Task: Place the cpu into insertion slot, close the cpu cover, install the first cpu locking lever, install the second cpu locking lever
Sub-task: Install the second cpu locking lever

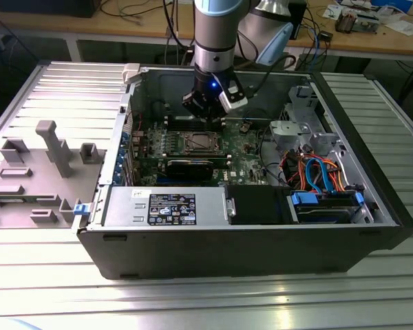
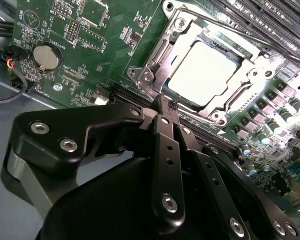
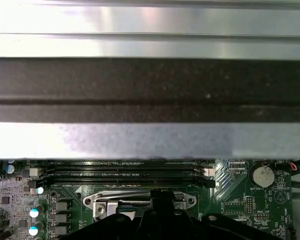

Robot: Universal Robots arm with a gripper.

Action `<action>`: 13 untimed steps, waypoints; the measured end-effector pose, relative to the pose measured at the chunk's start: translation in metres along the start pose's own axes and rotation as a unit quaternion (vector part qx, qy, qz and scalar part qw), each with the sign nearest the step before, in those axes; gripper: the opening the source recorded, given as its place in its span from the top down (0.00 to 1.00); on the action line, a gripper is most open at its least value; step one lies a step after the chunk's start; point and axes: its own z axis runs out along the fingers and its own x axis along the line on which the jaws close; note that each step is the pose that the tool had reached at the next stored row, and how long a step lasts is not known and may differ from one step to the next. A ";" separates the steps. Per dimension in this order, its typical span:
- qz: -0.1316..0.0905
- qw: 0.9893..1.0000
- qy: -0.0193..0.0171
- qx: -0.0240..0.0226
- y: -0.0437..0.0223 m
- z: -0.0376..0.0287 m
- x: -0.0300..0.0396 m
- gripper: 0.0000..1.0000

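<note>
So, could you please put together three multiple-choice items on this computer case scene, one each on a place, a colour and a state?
1. Where does the flat square cpu with the pale silver-grey top lie?
A. Within the window of the silvery metal cpu cover
B. On the ribbed table outside the case
C. Between the gripper's fingers

2. What colour is the circuit board around it?
A. Blue
B. Green
C. Red

3. How does the cpu cover stand?
A. Upright, swung open
B. Taken off, lying on the table
C. Lowered flat around the cpu

Answers:
1 A: in the second wrist view the pale top shows through the frame's central window.
2 B: the board is green in both wrist views.
3 C: the frame lies level with the board, ringing the cpu on all sides.
</note>
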 end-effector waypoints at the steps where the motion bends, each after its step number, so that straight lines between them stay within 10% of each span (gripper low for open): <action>1: 0.000 1.000 0.000 0.000 -0.0007 0.0000 0.0000 0.89; 13: 0.000 1.000 0.000 0.000 -0.0024 -0.0002 0.0000 0.89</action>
